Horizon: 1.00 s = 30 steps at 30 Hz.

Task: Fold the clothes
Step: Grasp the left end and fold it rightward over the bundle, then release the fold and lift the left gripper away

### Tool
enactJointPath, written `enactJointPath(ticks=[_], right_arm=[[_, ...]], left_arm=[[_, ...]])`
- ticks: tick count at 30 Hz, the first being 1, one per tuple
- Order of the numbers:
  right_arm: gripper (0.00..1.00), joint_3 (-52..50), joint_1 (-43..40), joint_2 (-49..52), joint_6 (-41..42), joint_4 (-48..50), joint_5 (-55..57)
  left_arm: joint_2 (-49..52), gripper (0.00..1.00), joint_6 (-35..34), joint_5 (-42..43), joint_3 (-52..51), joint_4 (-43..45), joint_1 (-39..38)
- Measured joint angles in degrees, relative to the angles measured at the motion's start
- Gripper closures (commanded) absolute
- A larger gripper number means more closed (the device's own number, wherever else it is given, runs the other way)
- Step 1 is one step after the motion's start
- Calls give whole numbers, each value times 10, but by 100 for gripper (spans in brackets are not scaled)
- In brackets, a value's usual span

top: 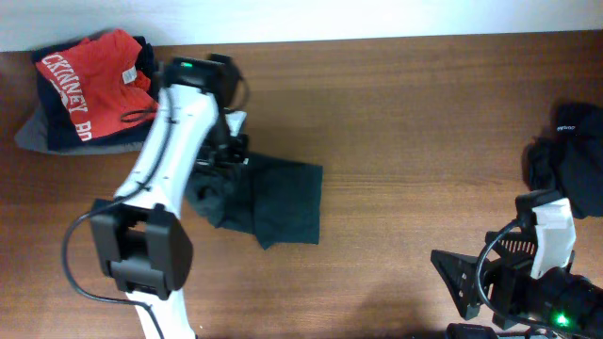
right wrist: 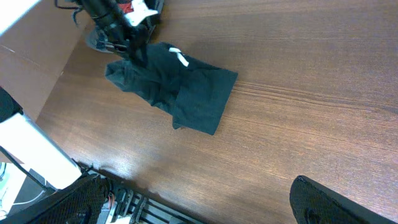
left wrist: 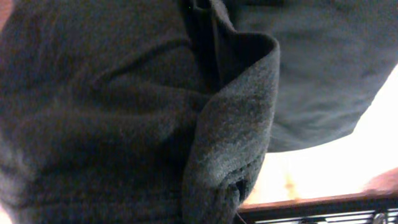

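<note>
Dark grey-green T-shirt (top: pixel 283 202) lies partly folded in the middle of the counter (top: pixel 424 113), its left part bunched. The left claw (top: pixel 226 155) is pinched tight on its upper-left edge. The right claw (top: pixel 466 282) hangs wide and empty near the front right, below a black garment heap (top: pixel 575 151). A red shirt (top: pixel 89 80) tops the far-left pile

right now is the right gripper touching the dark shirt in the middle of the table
No, the right gripper hangs open near the lower right edge of the table, well apart from the dark shirt.
</note>
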Motion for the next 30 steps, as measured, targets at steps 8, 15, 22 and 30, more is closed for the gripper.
enactJointPath(ticks=[8, 15, 22, 30], right_arm=[[1, 0, 0, 0, 0, 0, 0], [1, 0, 0, 0, 0, 0, 0], [1, 0, 0, 0, 0, 0, 0], [1, 0, 0, 0, 0, 0, 0]], left_arm=[[0, 100, -25, -9, -14, 20, -72], [11, 100, -48, -11, -57, 44, -92], [13, 99, -64, -13, -66, 59, -102], [31, 99, -92, -13, -66, 102, -121]])
